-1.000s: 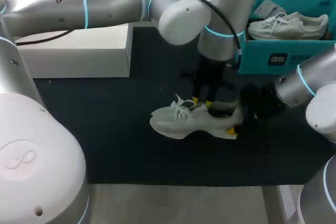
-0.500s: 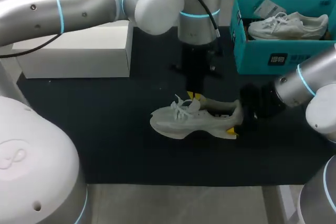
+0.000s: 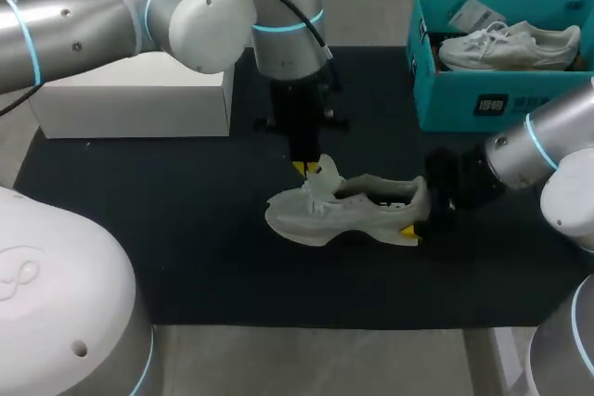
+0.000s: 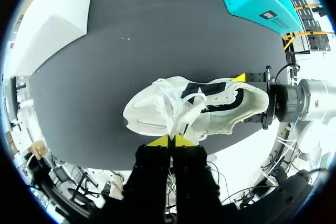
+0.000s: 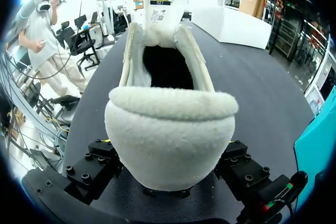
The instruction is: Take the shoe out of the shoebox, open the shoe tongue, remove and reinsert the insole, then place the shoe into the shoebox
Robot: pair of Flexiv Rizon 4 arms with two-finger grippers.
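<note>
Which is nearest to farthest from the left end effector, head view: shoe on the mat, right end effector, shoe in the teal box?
1. Shoe on the mat: tongue pinched by the left end effector.
2. Right end effector: at that shoe's heel.
3. Shoe in the teal box: far right corner.

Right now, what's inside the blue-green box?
A white shoe lies in the shoebox, with a paper tag next to it. The box floor under the shoe is covered, so I cannot tell if anything else is down there.
</note>
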